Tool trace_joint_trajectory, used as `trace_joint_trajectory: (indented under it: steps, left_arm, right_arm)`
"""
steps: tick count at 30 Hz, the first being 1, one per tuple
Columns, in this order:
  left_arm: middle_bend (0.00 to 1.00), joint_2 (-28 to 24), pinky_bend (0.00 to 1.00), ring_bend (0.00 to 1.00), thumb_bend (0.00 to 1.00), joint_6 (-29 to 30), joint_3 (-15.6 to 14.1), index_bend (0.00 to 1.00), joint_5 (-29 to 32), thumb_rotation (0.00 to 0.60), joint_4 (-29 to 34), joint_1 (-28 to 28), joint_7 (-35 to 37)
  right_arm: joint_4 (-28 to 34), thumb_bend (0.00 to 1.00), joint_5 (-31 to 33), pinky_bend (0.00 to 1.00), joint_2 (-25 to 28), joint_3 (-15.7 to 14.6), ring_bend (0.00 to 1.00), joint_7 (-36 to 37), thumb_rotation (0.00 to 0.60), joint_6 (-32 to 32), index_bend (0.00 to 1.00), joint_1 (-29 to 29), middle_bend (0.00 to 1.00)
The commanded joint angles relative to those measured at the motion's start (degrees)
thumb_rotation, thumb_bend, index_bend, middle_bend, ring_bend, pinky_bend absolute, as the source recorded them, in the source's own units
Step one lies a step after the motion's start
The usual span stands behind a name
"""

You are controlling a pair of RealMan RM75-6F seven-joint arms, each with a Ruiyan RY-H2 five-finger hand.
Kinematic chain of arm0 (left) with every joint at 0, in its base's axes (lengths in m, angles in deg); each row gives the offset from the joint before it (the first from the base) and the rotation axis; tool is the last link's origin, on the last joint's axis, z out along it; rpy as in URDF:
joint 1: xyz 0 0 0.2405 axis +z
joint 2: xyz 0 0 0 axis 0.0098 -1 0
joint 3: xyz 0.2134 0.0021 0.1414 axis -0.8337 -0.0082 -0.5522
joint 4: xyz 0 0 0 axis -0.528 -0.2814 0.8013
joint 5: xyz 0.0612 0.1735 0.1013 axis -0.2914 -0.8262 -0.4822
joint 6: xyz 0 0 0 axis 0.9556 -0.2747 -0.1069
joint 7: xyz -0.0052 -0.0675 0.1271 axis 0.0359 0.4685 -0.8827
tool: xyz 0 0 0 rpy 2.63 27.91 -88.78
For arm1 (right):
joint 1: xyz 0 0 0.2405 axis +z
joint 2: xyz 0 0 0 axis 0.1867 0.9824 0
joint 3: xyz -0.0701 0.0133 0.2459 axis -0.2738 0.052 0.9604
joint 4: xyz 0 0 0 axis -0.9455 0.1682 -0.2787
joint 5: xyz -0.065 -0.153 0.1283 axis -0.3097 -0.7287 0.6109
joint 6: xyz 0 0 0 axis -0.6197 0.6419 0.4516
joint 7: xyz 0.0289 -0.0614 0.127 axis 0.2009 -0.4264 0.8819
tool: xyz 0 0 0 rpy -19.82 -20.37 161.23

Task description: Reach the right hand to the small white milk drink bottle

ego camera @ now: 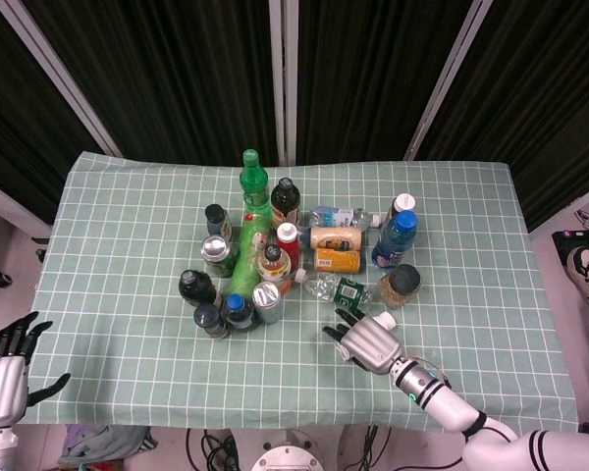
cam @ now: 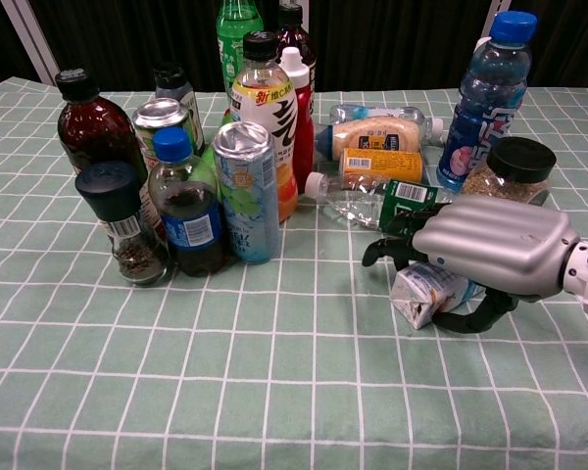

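While one right robot hand (cam: 490, 257) reaches over one milk drink bottle (cam: 426, 294), one left robot hand (ego camera: 5, 361) open, empty.

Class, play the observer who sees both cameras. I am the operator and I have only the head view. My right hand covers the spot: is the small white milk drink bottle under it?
Observer: Yes. In the chest view the small white milk drink bottle lies on its side on the table, directly beneath the right hand.
Operator: Is it gripped?
Observer: I cannot tell. The fingers arch over it and the thumb curls in by one end, but contact is hidden.
Operator: Does it touch anything else?
Observer: No. The clear bottle lying behind it is apart from it.
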Motion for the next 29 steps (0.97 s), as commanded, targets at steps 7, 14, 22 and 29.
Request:
trace_joint_trajectory:
  steps: [7, 14, 22, 29]
  left_arm:
    - [0.11, -0.7, 0.16, 0.11, 0.00, 0.0, 0.1, 0.22, 0.3, 0.600, 0.7, 0.3, -0.5]
    - [0.11, -0.9, 0.16, 0.11, 0.00, -0.1, 0.3, 0.22, 0.1, 0.600, 1.6, 0.1, -1.3]
    - [0.11, -1.6, 0.16, 0.11, 0.00, 0.6, 0.2, 0.22, -0.8, 0.600, 3.2, 0.1, -3.0]
    - [0.11, -1.7, 0.16, 0.11, 0.00, 0.9, -0.1, 0.22, -0.5, 0.600, 3.8, 0.7, -3.5]
  right_arm:
    - [-2.2, 0.49, -12.8, 0.68, -0.5, -0.5, 0.53, 14.4, 0.600, -8.7, 0.69, 0.8, 0.70]
    - [5.2, 0.49, -21.1, 0.73, 2.5, 2.1, 0.56, 24.0, 0.600, -15.7, 0.73, 3.5, 0.71]
    - [8.3, 0.49, -21.0, 0.73, -2.6, 11.5, 0.56, 26.0, 0.600, -12.5, 0.74, 12.2, 0.71]
    - [7.4, 0.49, -18.3, 0.72, -7.6, 16.0, 0.56, 23.5, 0.600, -8.5, 0.74, 18.0, 0.70]
